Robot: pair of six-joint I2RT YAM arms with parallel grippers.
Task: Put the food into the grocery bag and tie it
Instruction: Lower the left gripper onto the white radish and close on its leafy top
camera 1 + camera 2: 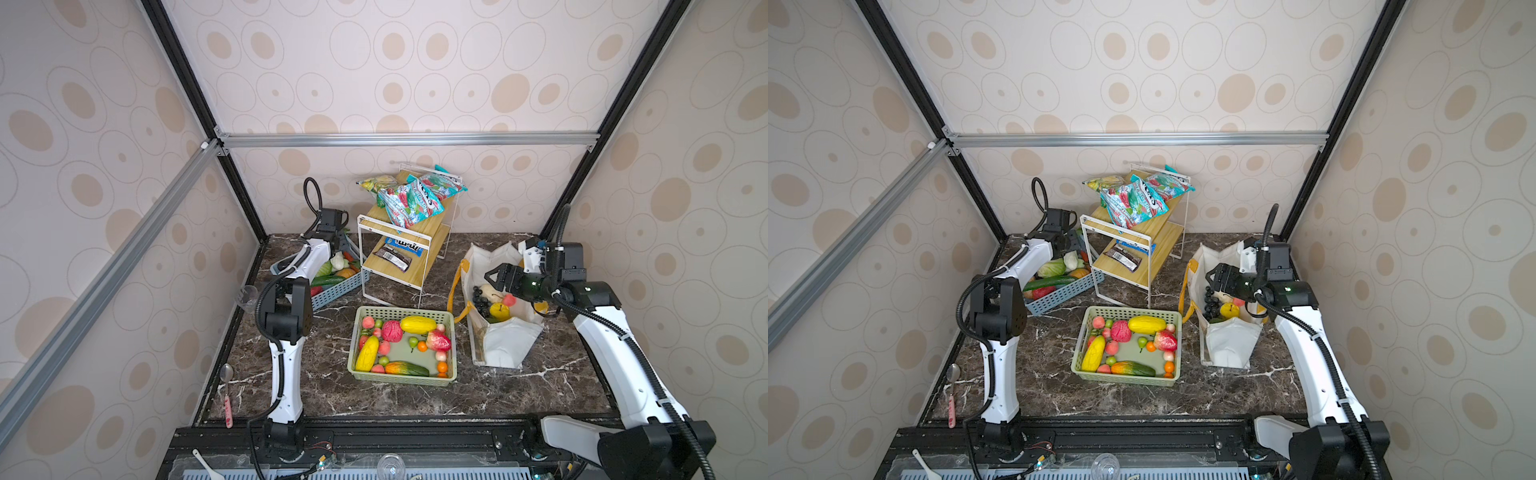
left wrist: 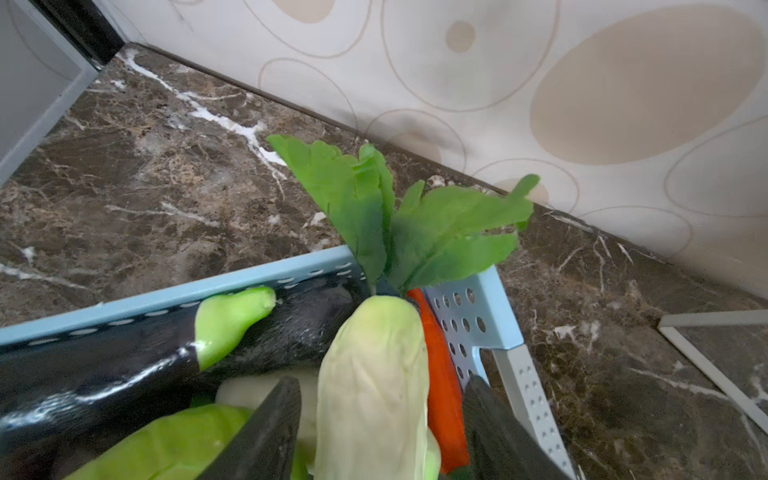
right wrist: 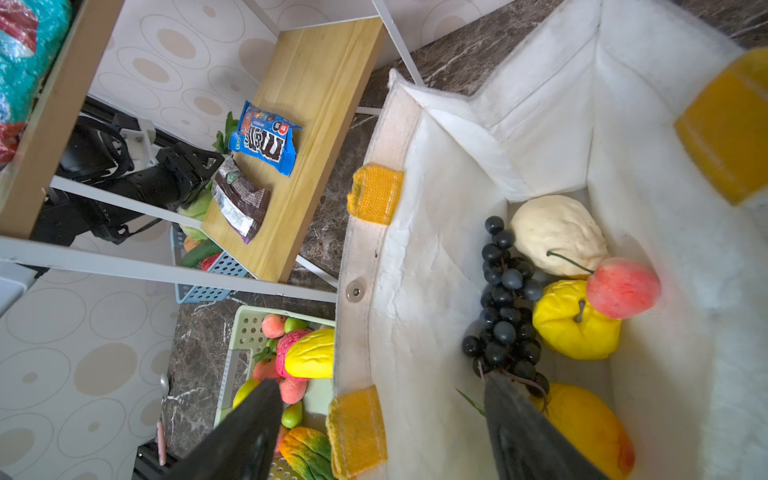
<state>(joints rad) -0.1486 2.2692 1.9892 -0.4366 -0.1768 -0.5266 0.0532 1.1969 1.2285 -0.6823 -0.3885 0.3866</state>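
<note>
Five plastic food [image 3: 575,320] pieces are held in the white felt grocery bag [image 1: 507,345] on the table [image 1: 415,399]. One leafy radish [image 2: 370,332] is straddled by left gripper [image 2: 382,380] jaws, grip unclear; right gripper [image 1: 492,277] jaws are spread, empty.

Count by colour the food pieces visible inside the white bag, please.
Yellow: 2, the yellow apple and the yellow-orange mango
Dark: 1, the grape bunch
Cream: 1, the cream bulb
Pink-red: 1, the peach
Total: 5 visible in the grocery bag
</note>
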